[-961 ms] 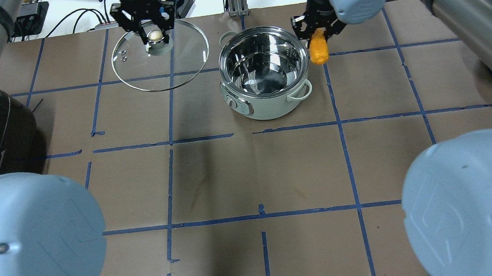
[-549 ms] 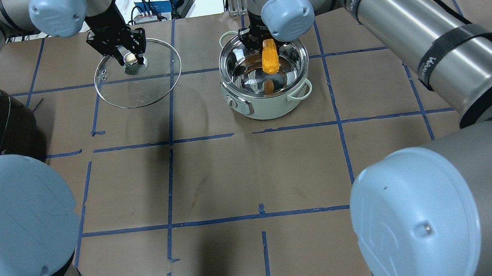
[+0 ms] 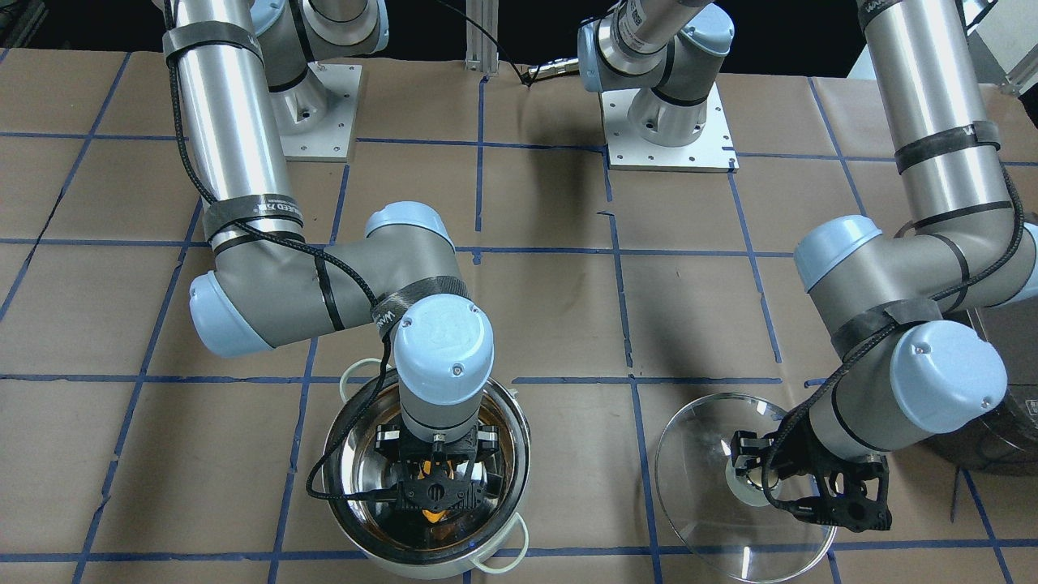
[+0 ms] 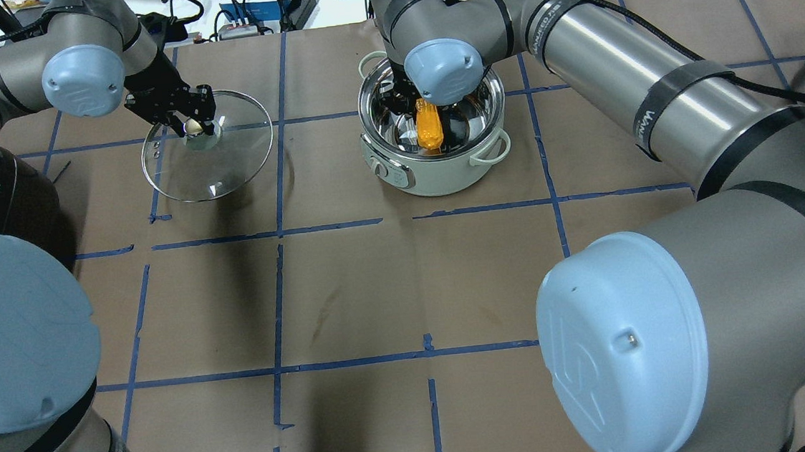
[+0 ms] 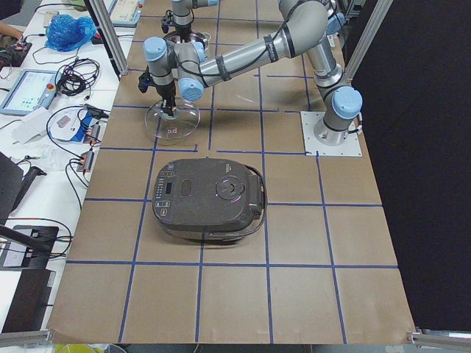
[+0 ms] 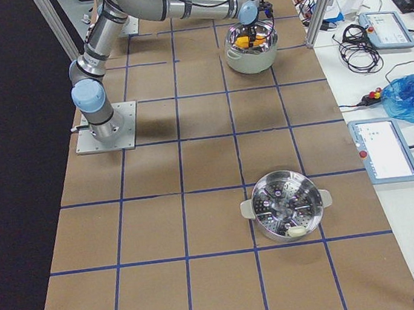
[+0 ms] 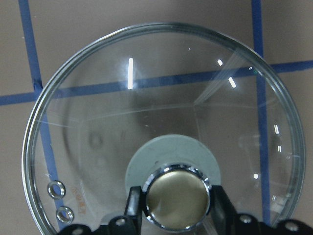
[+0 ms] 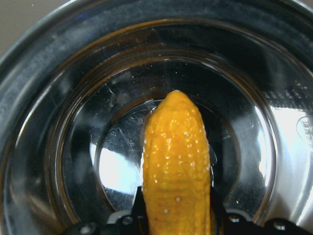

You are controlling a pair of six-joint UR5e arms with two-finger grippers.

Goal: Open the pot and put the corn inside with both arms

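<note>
Right wrist-mounted: bumpy tapered corn (image 8: 176, 161) inside round mirror-bright pot (image 8: 49, 98)

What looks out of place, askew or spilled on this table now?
Nothing is spilled or broken. Only the glass lid hangs askew, off the pot, clamped by its knob in the left gripper. The right gripper holds the corn inside the pot.
</note>
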